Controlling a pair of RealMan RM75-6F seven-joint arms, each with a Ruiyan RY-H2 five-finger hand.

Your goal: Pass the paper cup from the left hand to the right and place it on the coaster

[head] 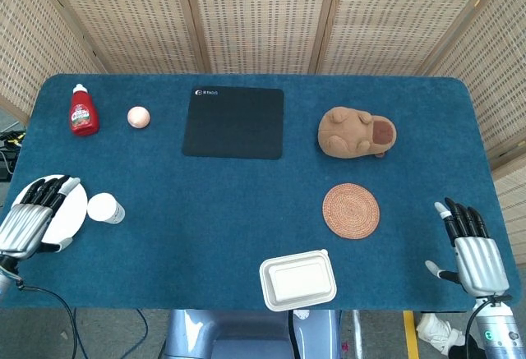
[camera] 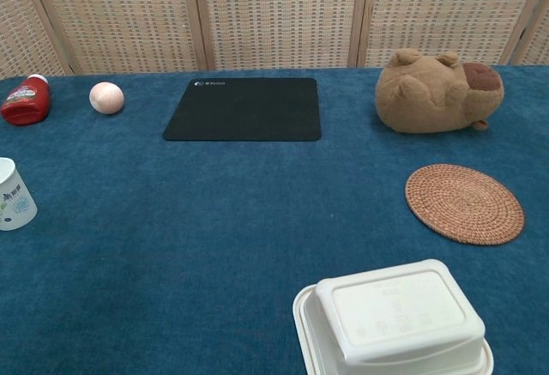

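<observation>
While left hand (head: 33, 218) lies empty, fingers spread | paper cup (head: 105, 208) just right, untouched

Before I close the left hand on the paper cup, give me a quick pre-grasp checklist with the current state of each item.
1. Paper cup upright on the table, beside the white plate: ok.
2. Left hand holds nothing, fingers apart: ok.
3. Left hand lined up with the cup: not ok, it lies over the plate, apart from the cup.
4. Right hand holds nothing, ready to receive: ok.
5. Coaster bare, nothing on it: ok.
6. Handover path: cannot tell; the food container lies near the front edge between the hands.
</observation>
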